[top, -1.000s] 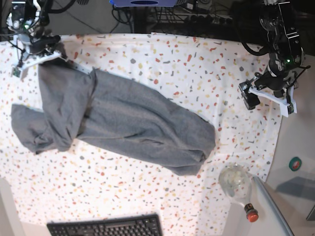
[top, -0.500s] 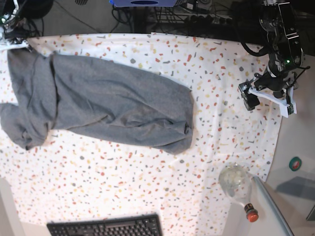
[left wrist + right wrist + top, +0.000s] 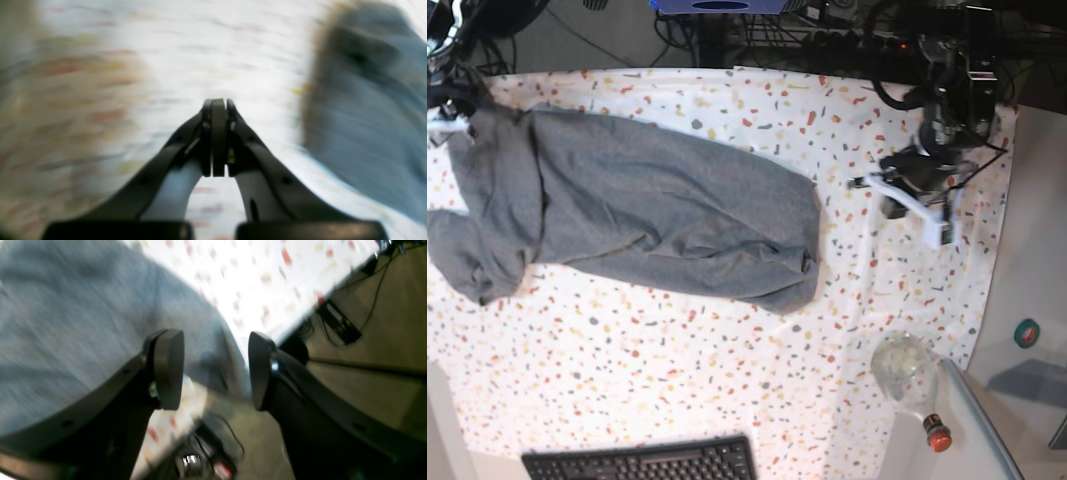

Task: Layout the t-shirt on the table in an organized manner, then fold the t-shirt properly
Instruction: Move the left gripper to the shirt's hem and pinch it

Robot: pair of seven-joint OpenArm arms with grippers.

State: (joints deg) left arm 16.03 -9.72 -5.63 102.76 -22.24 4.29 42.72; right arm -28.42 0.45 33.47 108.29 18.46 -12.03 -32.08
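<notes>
**Shirt bunched across the tabletop**

While the t-shirt [image 3: 647,215] lies crumpled on our tabletop's [image 3: 727,400] right half, our left tool [image 3: 218,103] hangs pinched together beside it, and our right tool [image 3: 215,370] gapes over its corner, gripping nothing.

t-shirt [image 3: 657,215]: soft heather-grey knit, matt
table [image 3: 677,385]: white cloth, speckled flecks, matt
right gripper [image 3: 216,370]: dark plastic, smooth pads, slight sheen
bottle [image 3: 907,372]: clear, glossy
</notes>
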